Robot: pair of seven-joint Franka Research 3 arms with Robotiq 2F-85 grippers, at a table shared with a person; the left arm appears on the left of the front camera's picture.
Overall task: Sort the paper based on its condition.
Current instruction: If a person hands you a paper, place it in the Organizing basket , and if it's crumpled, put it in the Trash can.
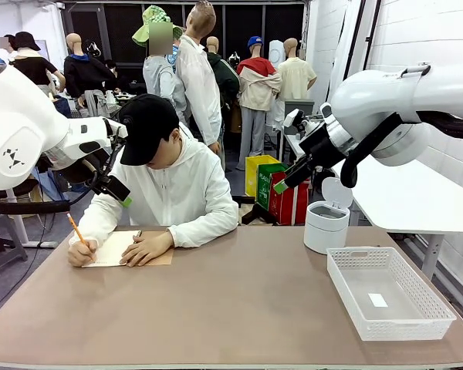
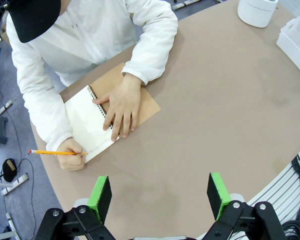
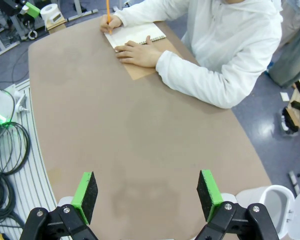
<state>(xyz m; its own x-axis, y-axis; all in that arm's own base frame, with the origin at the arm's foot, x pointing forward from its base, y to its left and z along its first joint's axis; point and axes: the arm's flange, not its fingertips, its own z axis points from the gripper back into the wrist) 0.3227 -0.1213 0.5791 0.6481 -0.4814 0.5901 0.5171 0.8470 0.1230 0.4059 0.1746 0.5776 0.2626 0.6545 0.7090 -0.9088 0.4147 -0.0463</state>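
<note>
While a person at the far side of the table (image 1: 231,308) writes, the paper (image 2: 85,120) is seen as a single cream-white sheet, flat and smooth, with no creases or tears that can be made out. It lies on the far left part of the table, right in front of the person, on top of a brown notebook (image 2: 147,102). A dark spiral runs along one edge of the sheet; whether the sheet is bound to it or loose cannot be told. Faint lines or writing are hinted along the lower edge, too small to read.

An orange pencil (image 2: 55,152) is held in one hand (image 2: 72,159) at the sheet's corner. The other hand (image 2: 121,106) is laid flat across the spiral and the brown cover, fingers spread.

The left gripper (image 2: 159,192) is held above bare tabletop near the paper, its green pads (image 2: 100,195) spread wide with nothing between them. The right gripper (image 3: 147,192) is likewise spread wide and empty, held high over the bare middle of the table, well apart from the paper.

A white lattice basket (image 1: 405,325) is placed at the right of the table. A small white bin (image 1: 324,231) with its lid raised stands just beyond the basket.
</note>
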